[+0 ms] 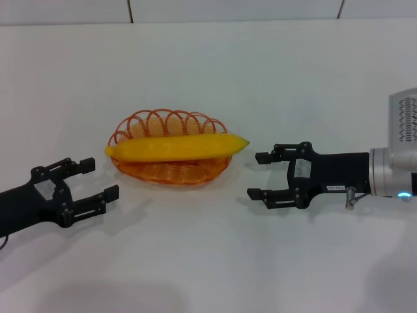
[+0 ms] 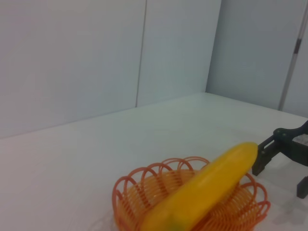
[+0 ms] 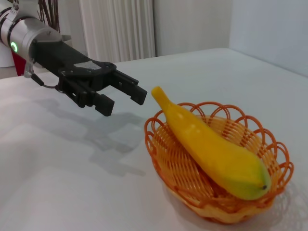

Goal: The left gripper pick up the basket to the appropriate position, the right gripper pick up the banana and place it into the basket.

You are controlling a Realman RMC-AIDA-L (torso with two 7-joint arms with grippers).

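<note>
The orange wire basket stands on the white table in the middle of the head view. The yellow banana lies lengthwise in it, both ends reaching over the rim. My left gripper is open and empty, just left of the basket and a little nearer me. My right gripper is open and empty, just right of the basket, close to the banana's tip. The left wrist view shows the basket, the banana and the right gripper's fingers. The right wrist view shows the basket, the banana and the left gripper.
The white table stretches around the basket with nothing else on it. A pale wall runs along its far edge. White curtains hang beyond the table in the right wrist view.
</note>
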